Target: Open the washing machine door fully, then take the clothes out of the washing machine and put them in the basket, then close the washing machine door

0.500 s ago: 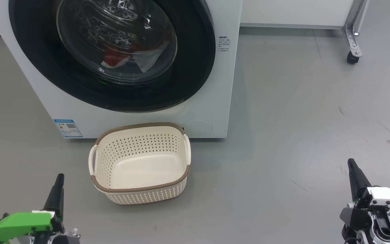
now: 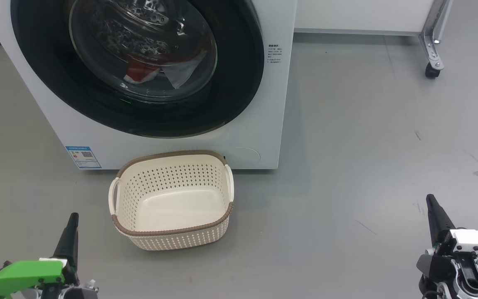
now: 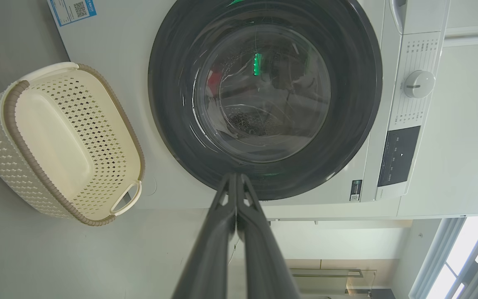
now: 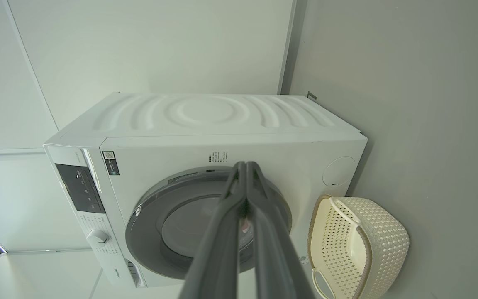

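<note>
Two grippers to report. First the left gripper: fingers pressed flat together, nothing in them, low at the lower left of the head view over bare floor, near the basket but not touching it. Then the right gripper: same deal, pinched fully closed and empty, way over at the lower right, well apart from everything else. In the wrist views, aimed toward the washer and clear of it.

Moving outward: one basket, cream with a brown rim and two handles, upright on the floor, empty inside. Sits just in front of the washer's bottom edge, a bit right of the one blue label.

One washer, white front-loader. One door, round, wide black rim around a clear bowl, closed flat against the front. Clothes inside the drum, behind the glass: one red patch and one pale grey-white patch on show, can't tell how many garments that makes.

On the control strip in the left wrist view: one dial and one dark panel.

Far right of the head view, by the wall: one metal leg with one caster.
</note>
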{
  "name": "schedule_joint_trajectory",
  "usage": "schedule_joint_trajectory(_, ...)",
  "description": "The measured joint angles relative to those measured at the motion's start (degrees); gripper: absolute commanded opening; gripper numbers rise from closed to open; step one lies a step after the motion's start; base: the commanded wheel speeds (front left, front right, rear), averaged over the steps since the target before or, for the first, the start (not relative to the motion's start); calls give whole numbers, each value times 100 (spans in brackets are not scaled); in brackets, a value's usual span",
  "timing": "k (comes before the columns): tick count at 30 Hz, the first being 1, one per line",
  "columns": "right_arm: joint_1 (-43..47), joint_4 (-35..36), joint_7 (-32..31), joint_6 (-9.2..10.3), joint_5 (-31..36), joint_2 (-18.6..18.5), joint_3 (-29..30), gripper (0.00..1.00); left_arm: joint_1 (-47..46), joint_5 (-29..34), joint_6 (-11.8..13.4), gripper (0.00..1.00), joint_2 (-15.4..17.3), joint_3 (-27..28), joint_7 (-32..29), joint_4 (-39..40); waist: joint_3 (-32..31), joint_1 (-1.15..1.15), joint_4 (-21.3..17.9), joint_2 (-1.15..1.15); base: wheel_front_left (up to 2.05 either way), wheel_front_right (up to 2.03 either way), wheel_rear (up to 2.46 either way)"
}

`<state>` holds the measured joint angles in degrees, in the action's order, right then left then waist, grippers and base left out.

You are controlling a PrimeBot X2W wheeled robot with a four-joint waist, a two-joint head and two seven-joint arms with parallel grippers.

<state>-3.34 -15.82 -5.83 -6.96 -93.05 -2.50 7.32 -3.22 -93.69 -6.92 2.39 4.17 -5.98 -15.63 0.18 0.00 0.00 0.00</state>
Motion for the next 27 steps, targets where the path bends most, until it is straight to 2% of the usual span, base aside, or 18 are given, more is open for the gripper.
schedule_joint_trajectory(21, 0, 0, -1, 0, 2, 2, 1, 0, 0, 0, 0, 0, -1, 1, 0, 0, 0, 0, 0, 0, 0, 0, 0)
schedule_joint_trajectory(22, 10, -23, 0, 2, 4, 7, -1, 100, 7, -4, 4, 100, -3, -4, 0, -22, 0, 0, 0, 0, 0, 0, 0)
schedule_joint_trajectory(24, 95, -131, 0, 4, 4, 58, -5, 100, 86, -9, 5, 100, -46, -25, 0, -132, 0, 0, 0, 0, 0, 0, 0)
schedule_joint_trajectory(25, 165, -191, 0, 4, 4, 93, -10, 0, 142, -9, 7, 0, -79, -40, 0, -203, 0, 0, 0, 0, 0, 0, 0)
schedule_joint_trajectory(26, 231, -257, 0, 4, 4, 124, -12, 0, 198, -9, 7, 0, -113, -49, 0, -267, 0, 0, 0, 0, 0, 0, 0)
schedule_joint_trajectory(27, 297, -319, 0, 4, 4, 154, -14, 100, 249, -9, 7, 100, -147, -57, 0, -327, 0, 0, 0, 0, 0, 0, 0)
